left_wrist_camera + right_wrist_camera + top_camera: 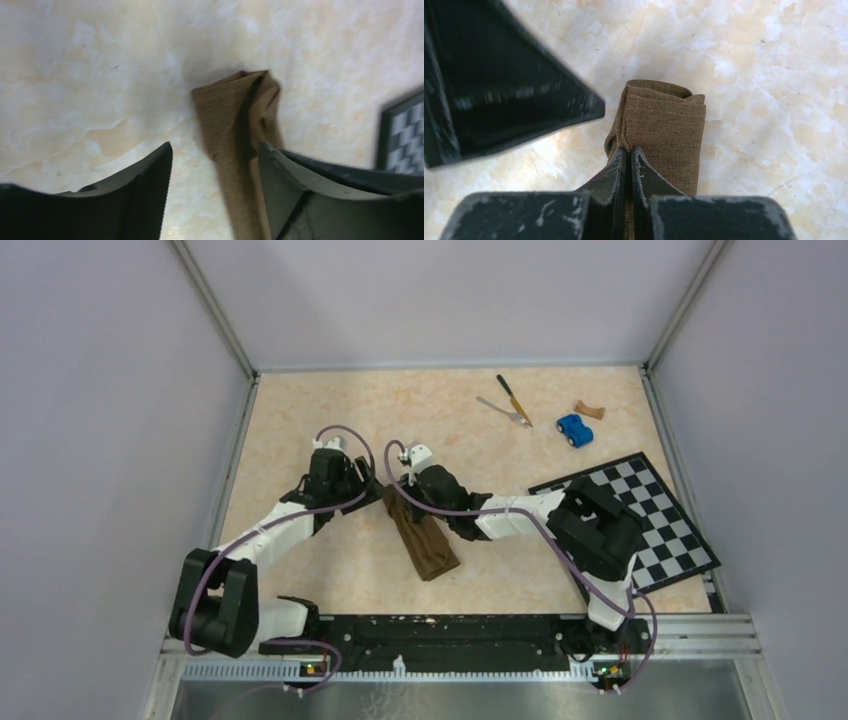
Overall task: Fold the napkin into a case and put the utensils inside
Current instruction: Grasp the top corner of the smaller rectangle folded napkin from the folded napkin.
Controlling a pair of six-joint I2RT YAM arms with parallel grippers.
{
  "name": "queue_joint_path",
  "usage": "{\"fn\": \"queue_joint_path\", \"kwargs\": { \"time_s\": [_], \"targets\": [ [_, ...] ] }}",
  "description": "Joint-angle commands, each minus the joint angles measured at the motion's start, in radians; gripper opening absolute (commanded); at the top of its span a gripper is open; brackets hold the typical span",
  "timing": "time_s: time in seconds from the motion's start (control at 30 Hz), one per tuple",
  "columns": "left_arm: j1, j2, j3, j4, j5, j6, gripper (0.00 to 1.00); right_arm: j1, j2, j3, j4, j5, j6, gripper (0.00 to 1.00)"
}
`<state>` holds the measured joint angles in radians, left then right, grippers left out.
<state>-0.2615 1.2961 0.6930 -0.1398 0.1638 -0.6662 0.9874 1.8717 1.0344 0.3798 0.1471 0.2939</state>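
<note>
The dark brown napkin (425, 540) lies folded as a long narrow case in the middle of the table. My right gripper (397, 496) is shut on the far end's stitched edge, which the right wrist view (629, 150) shows pinched between the closed jaws. The cloth (669, 125) runs on past them. My left gripper (370, 496) is open just left of that end. In the left wrist view (215, 152) its fingers straddle the cloth (235, 115) without gripping it. The yellow-handled knife (513, 398) and the silver fork (503, 411) lie together near the back edge, just right of centre.
A blue toy car (574, 429) and a small brown piece (589, 410) lie right of the utensils. A black-and-white checkered board (650, 525) lies at the right, partly under the right arm. One left finger (499, 85) shows close beside the right jaws.
</note>
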Motion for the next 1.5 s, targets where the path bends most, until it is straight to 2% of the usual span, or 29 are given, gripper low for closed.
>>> {"fn": "queue_joint_path", "kwargs": {
  "time_s": [0.0, 0.17, 0.27, 0.5, 0.73, 0.97, 1.27, 1.47],
  "targets": [
    [-0.053, -0.069, -0.121, 0.174, -0.146, 0.030, 0.61, -0.033, -0.061, -0.006, 0.051, -0.049, 0.089, 0.00],
    [-0.219, -0.134, -0.212, 0.392, -0.316, 0.219, 0.55, -0.050, -0.070, -0.020, 0.067, -0.071, 0.107, 0.00],
    [-0.287, -0.097, -0.199, 0.425, -0.381, 0.299, 0.53, -0.056, -0.068, -0.022, 0.073, -0.082, 0.113, 0.00],
    [-0.300, 0.003, -0.154, 0.451, -0.391, 0.385, 0.39, -0.057, -0.075, -0.027, 0.079, -0.095, 0.114, 0.00],
    [-0.306, 0.043, -0.157, 0.470, -0.370, 0.391, 0.38, -0.064, -0.080, -0.031, 0.082, -0.102, 0.121, 0.00],
    [-0.319, 0.095, -0.127, 0.450, -0.405, 0.409, 0.38, -0.065, -0.071, -0.024, 0.077, -0.112, 0.124, 0.00],
    [-0.331, 0.148, -0.087, 0.408, -0.468, 0.430, 0.32, -0.065, -0.068, -0.018, 0.071, -0.119, 0.126, 0.00],
    [-0.333, 0.165, -0.087, 0.396, -0.489, 0.434, 0.32, -0.065, -0.068, -0.015, 0.067, -0.119, 0.128, 0.00]
  ]
}}
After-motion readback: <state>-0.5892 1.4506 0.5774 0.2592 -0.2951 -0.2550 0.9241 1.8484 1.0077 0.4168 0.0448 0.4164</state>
